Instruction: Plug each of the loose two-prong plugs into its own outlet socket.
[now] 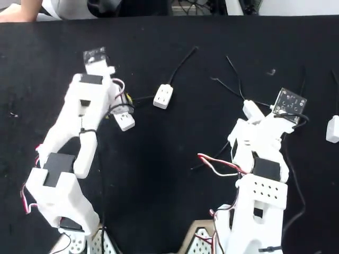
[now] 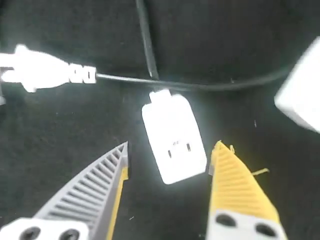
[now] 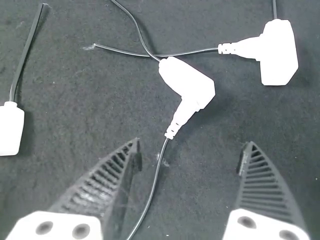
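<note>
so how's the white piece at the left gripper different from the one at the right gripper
The outlet socket at the left gripper is a straight block with two slots showing; the one at the right gripper has a plug in it, the two making an elbow shape, with no slots showing. The left socket lies inside the open jaws; the right one lies just beyond its gripper's. Both are white and ungripped.
</note>
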Robot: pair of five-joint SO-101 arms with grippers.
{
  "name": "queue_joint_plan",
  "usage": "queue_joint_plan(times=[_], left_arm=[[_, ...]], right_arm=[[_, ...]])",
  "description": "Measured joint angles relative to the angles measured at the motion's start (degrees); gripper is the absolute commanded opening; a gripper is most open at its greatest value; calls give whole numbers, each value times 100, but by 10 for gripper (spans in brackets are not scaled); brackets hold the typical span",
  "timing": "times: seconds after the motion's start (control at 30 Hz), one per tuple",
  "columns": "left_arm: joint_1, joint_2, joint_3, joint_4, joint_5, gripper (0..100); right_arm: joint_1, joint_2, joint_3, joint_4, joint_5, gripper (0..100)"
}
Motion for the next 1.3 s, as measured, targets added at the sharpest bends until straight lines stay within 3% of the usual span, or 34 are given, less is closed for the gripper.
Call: queue_joint_plan(times=[0.33, 0.43, 0.57, 0.8, 0.97, 1.1, 1.3], left_arm=[[114, 492, 545, -1240, 492, 269], [114, 510, 545, -1204, 519, 195], [114, 343, 519, -563, 413, 18], [-97, -633, 281, 1134, -114, 29], [-229, -1881, 167, 2514, -1160, 30], [-220, -2681, 167, 3437, -2532, 30], [-273, -3051, 176, 3815, -4738, 30]], right_arm=[[0, 0, 0, 0, 0, 300], [0, 0, 0, 0, 0, 300], [0, 0, 0, 0, 0, 300], [0, 0, 0, 0, 0, 300], [0, 0, 0, 0, 0, 300], [0, 0, 0, 0, 0, 300], [0, 0, 0, 0, 0, 300]])
